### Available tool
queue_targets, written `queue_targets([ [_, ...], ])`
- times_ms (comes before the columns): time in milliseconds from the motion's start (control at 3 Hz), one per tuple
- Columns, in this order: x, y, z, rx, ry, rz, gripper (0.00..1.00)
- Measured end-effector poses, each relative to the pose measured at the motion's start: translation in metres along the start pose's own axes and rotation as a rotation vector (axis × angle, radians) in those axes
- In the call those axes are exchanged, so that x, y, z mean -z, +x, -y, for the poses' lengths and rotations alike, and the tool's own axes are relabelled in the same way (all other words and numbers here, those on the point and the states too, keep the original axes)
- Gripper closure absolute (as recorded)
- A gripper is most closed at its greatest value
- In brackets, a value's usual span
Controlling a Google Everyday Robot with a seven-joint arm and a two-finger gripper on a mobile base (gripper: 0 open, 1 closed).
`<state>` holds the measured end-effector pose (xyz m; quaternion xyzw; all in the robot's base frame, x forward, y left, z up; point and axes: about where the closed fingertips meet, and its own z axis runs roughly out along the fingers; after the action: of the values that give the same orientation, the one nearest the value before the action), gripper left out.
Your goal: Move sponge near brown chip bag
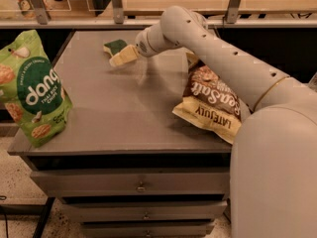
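The sponge [115, 46], dark green on top with pale yellow foam below, is at the back middle of the grey table [114, 113]. My gripper [127, 55] reaches in from the right and is right at the sponge's near right side, touching or overlapping it. I cannot tell whether the sponge rests on the table or is held. The brown chip bag [210, 103], dark brown above and cream-yellow below with "Sea Salt" lettering, lies on the table's right side under my arm, well apart from the sponge.
A bright green "dang" bag [34, 88] stands at the table's front left corner. A rail with metal posts [117, 6] runs behind the table. Drawers [141, 186] sit below the front edge. My robot body [275, 172] fills the right foreground.
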<state>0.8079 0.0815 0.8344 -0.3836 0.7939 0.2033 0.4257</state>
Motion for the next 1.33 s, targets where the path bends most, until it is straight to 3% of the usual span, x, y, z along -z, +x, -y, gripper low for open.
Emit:
queue_targets([
  [333, -0.0056, -0.0002, -0.0038, 0.019, -0.009, 0.002, 0.17],
  [1333, -0.0082, 0.0020, -0.0076, 0.045, -0.011, -0.005, 0.87],
])
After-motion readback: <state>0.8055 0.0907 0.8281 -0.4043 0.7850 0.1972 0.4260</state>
